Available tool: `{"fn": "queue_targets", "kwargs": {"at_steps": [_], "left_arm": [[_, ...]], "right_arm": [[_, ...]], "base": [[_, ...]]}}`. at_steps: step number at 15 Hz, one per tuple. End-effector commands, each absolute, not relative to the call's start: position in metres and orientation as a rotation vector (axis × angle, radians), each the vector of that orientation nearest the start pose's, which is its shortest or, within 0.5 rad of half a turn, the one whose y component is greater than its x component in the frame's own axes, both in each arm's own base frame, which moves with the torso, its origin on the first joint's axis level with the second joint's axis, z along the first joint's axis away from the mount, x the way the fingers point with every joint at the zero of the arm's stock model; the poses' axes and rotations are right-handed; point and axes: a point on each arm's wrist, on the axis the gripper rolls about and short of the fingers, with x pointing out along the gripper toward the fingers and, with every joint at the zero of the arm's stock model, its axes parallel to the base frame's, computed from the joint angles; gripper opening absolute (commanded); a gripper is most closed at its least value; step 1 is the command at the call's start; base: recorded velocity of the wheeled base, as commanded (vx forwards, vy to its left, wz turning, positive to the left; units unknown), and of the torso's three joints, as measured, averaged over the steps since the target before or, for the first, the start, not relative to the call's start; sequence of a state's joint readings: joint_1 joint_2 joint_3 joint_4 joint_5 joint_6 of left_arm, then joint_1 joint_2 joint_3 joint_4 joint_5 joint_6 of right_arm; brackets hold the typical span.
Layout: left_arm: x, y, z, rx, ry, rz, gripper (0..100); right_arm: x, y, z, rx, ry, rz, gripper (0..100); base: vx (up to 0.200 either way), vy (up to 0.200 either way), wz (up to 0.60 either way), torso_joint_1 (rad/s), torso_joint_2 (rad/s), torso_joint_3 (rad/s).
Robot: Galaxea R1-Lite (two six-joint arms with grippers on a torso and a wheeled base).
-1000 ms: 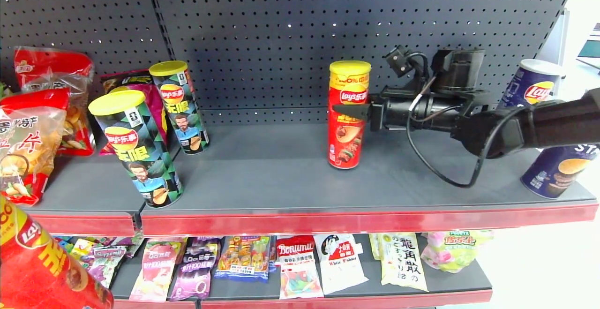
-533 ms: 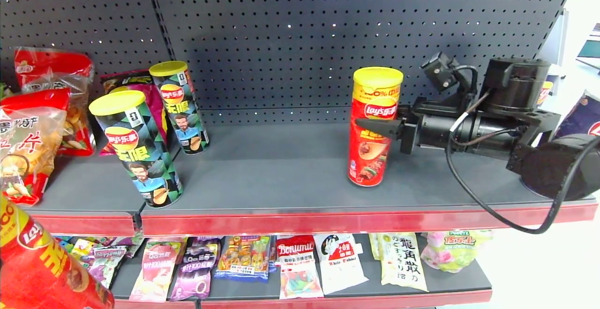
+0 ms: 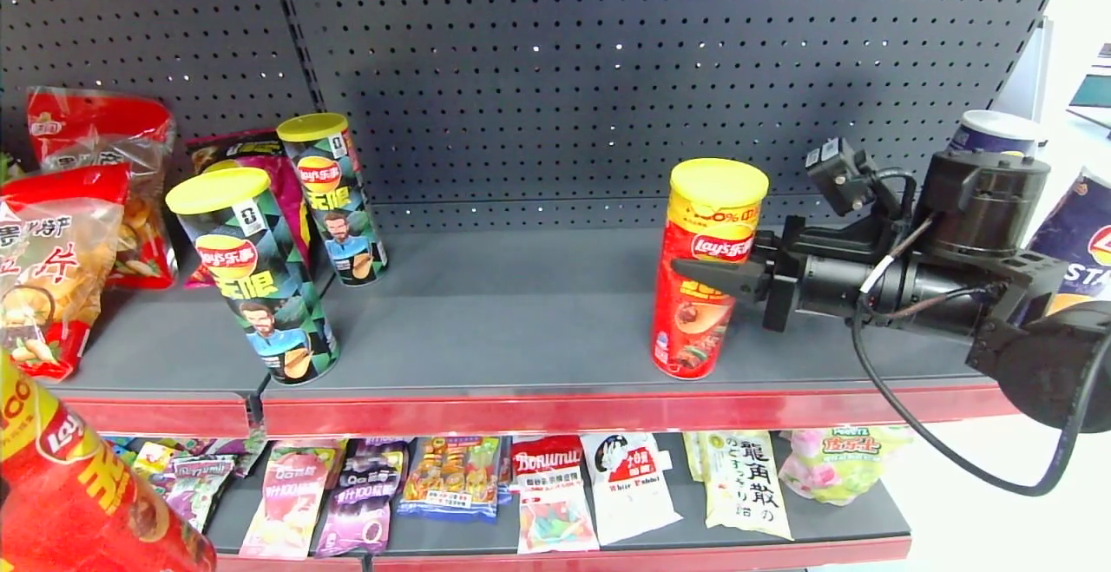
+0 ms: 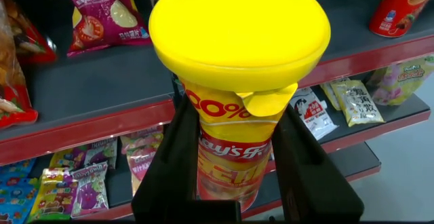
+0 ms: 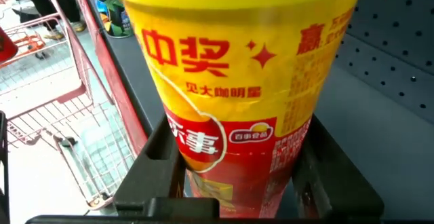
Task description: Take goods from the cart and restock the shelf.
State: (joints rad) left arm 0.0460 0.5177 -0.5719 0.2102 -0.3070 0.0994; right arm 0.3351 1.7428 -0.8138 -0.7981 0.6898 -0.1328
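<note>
We note the right pincer [image 3: 710,280] clamped on the red can [image 3: 694,338], fingers across the upper half of the body, under the yellow lid [image 3: 719,183]. The can is upright with a slight lean, near the front lip of the shelf [image 3: 521,329], well apart from the green cans [image 3: 252,277] at left. We cannot tell whether its base touches the shelf. We find the left pincer [image 4: 234,183] clamped on a second can [image 4: 237,142], one finger on each side of the body below its lid, held low in front of the shelves.

Handling, our judgement: a paperboard tube, light and stiff enough for a firm side grip. It will dent if squeezed hard, and the chips inside break on a knock. The wrap is glossy, so likely slippery. Tall and narrow, it tips easily, so we would set it flat before letting go. Best hold is mid-body, never the lid, which could pop off.
</note>
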Motion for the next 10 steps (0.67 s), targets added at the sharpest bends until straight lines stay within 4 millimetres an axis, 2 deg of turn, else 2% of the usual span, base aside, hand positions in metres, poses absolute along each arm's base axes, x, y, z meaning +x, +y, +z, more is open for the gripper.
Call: {"fn": "queue_targets", "kwargs": {"at_steps": [1,10], "left_arm": [[0.0103,-0.0063,0.2176,0.071,0.141,-0.268,0],[0.0107,-0.0065,0.2170,0.070,0.145,-0.277,0]], "right_arm": [[0.2872,0.1165,0.1857,-0.095,0.081,1.036,0],[0.2802,0.1180,0.1879,-0.096,0.076,1.049,0]], "base": [[0.000,0.000,0.00,0.000,0.00,0.000],[0.000,0.000,0.00,0.000,0.00,0.000]]}}
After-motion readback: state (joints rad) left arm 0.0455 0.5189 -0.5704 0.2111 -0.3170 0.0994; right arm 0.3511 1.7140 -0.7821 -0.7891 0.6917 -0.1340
